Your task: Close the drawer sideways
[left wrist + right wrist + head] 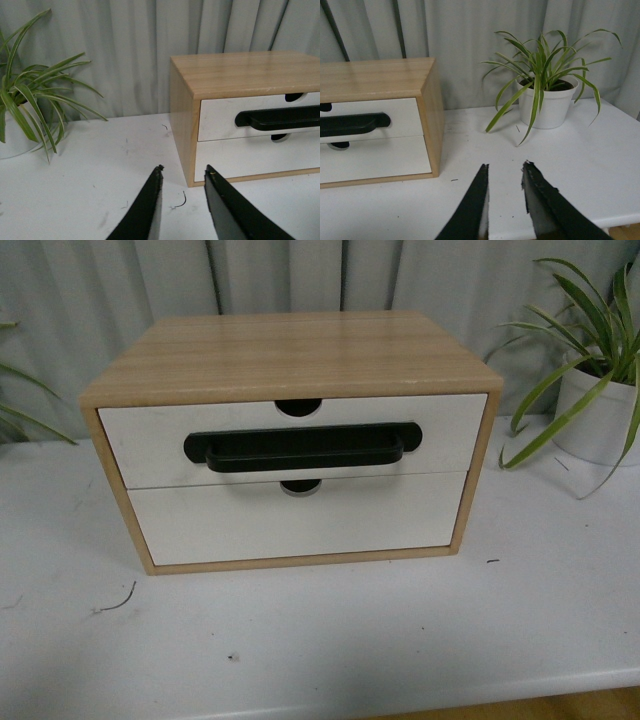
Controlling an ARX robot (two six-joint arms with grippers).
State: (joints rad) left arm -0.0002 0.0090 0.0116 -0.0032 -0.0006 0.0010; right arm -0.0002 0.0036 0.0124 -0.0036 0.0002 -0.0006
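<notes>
The drawer (140,440) is the upper one in a light wood cabinet (290,345). It has a white front, a wide black bar handle (300,448) and a half-round notch (298,407) in its top edge. Its front sits between the cabinet's side frames, flush with them. It also shows in the left wrist view (217,117) and the right wrist view (395,110). My left gripper (183,170) is open and empty, low over the table off the cabinet's left front corner. My right gripper (505,165) is open and empty, off the cabinet's right side. Neither arm shows in the front view.
A plain white lower drawer (300,525) sits flush under the handled one. The cabinet stands on a white table (320,640). A potted plant (600,390) stands at the back right and another (20,100) at the back left. A grey curtain hangs behind.
</notes>
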